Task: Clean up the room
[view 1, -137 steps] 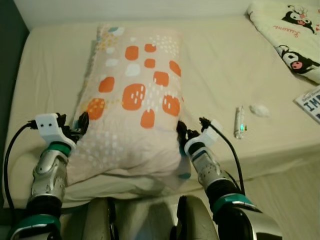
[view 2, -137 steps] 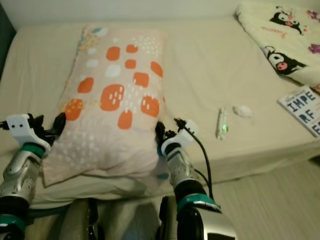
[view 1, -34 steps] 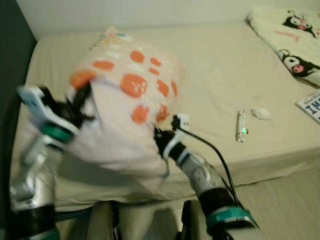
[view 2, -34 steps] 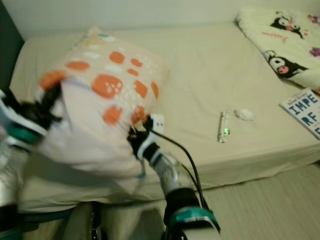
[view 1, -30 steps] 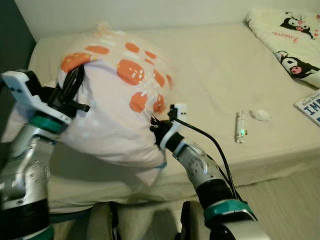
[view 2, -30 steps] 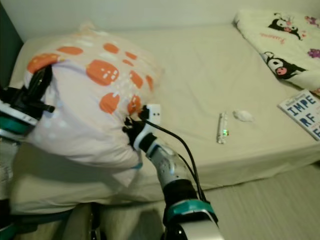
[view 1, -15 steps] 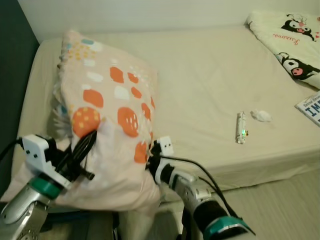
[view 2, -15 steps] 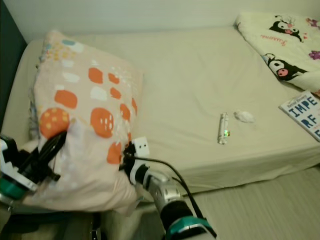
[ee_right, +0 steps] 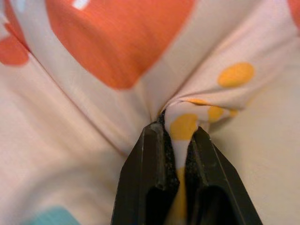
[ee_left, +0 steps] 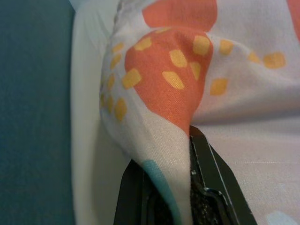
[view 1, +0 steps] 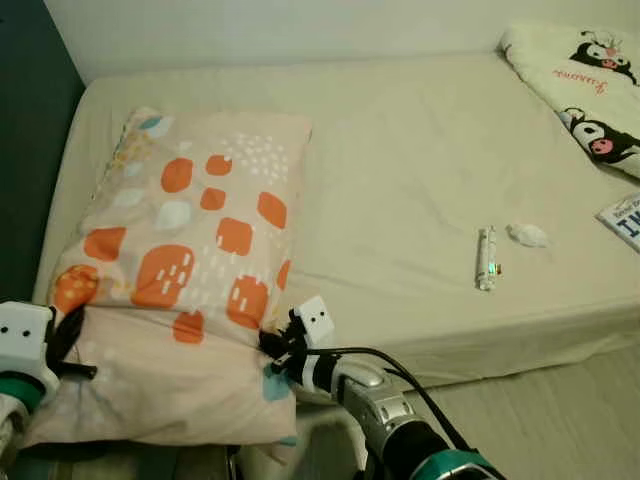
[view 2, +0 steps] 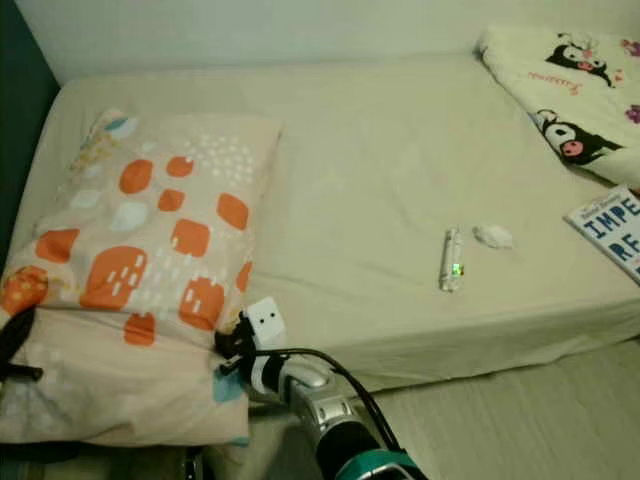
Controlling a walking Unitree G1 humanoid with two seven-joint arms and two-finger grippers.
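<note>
Now the pillow (view 1: 185, 270) is laid flat at the bed's (view 1: 400, 160) left end, its near corners pinched by the left gripper (ee_left: 180, 187) and right gripper (ee_right: 176, 154); release is judged next.

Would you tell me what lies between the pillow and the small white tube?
Only bare sheet of the bed lies between the pillow and tube, per both eye views.
</note>
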